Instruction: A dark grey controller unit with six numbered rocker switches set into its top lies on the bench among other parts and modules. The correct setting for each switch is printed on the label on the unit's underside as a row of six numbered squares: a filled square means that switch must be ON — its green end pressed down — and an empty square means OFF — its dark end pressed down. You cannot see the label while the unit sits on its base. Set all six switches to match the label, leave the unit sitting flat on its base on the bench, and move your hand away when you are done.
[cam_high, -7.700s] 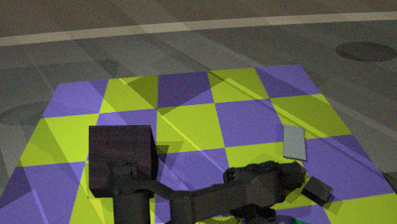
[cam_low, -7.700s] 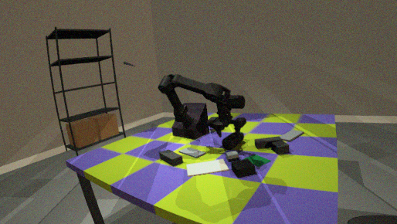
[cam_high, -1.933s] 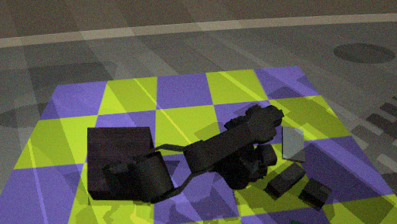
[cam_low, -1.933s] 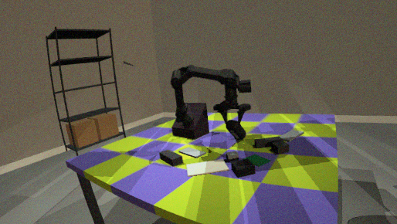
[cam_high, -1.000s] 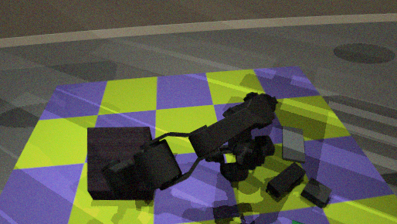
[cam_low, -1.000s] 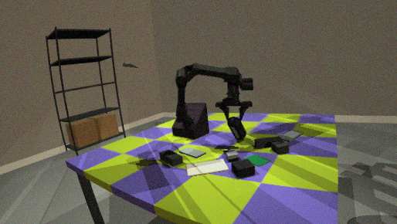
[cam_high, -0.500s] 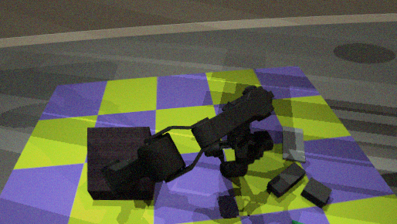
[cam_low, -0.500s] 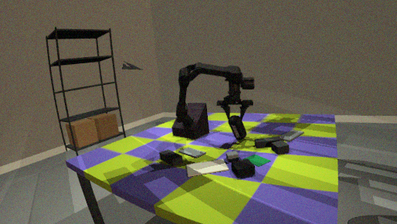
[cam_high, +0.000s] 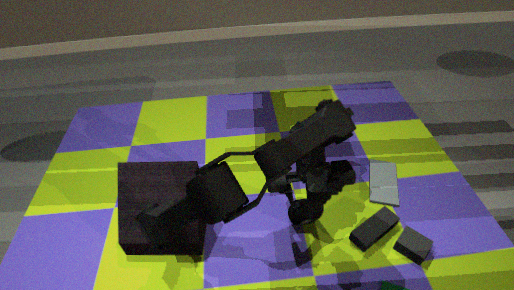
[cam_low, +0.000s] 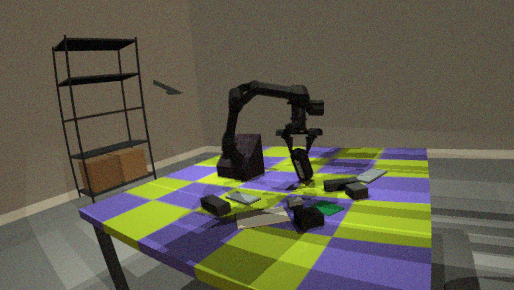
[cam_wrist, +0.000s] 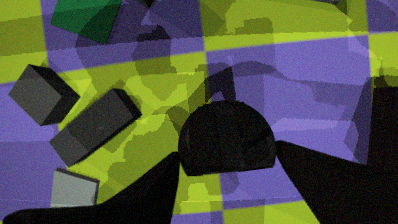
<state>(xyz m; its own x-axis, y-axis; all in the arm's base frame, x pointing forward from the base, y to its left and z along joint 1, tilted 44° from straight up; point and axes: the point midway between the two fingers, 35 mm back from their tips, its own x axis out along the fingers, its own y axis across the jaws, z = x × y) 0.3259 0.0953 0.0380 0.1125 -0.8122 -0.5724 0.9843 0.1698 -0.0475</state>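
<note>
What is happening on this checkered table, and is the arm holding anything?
The single arm's gripper is shut on a dark block, apparently the switch unit, holding it tilted above the table. In the wrist view the block sits between the fingers, its switches and label not readable. Two dark blocks and a pale plate lie nearby, untouched.

Dark blocks (cam_low: 215, 204) five; grey plates (cam_low: 371, 175) three; green square (cam_low: 327, 207) one.
</note>
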